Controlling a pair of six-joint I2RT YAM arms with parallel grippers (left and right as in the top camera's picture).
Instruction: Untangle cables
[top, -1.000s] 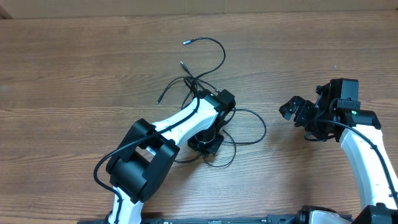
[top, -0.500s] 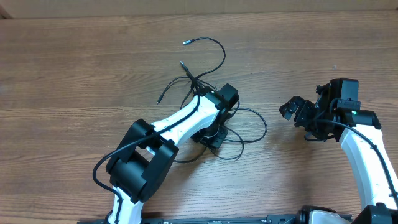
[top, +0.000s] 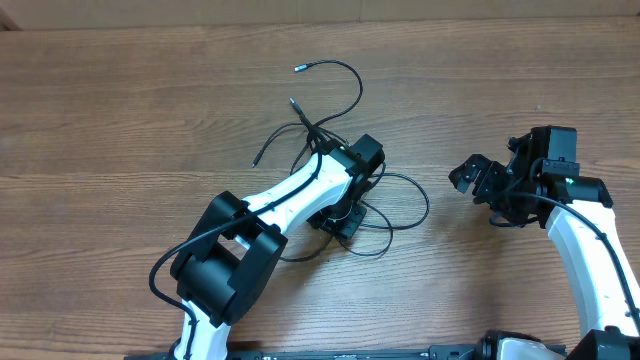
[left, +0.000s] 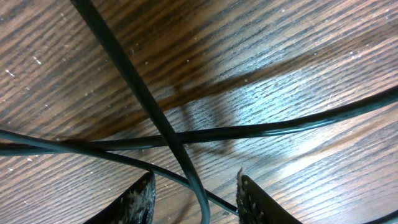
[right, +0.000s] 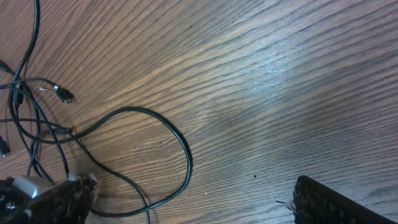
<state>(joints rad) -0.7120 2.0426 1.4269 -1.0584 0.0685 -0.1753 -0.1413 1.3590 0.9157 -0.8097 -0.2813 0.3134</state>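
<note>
Thin black cables (top: 330, 100) lie in loose tangled loops at the table's middle, with silver-tipped plug ends at the back (top: 298, 68). My left gripper (top: 340, 215) is down in the tangle. In the left wrist view its open fingers (left: 194, 199) straddle crossing cable strands (left: 186, 134) close to the wood. My right gripper (top: 475, 180) is open and empty to the right of the tangle. The right wrist view shows a cable loop (right: 174, 134) between its wide-spread fingers (right: 193, 199) and plug ends at the upper left.
The wooden table (top: 120, 120) spreads all round the tangle. A pale wall or board edge (top: 150, 12) runs along the far side. The left arm's own thick black cable (top: 190, 250) loops beside its base.
The left gripper shifted slightly up and right into the tangle between one second ago and half a second ago, then held still. The right arm has not moved.
</note>
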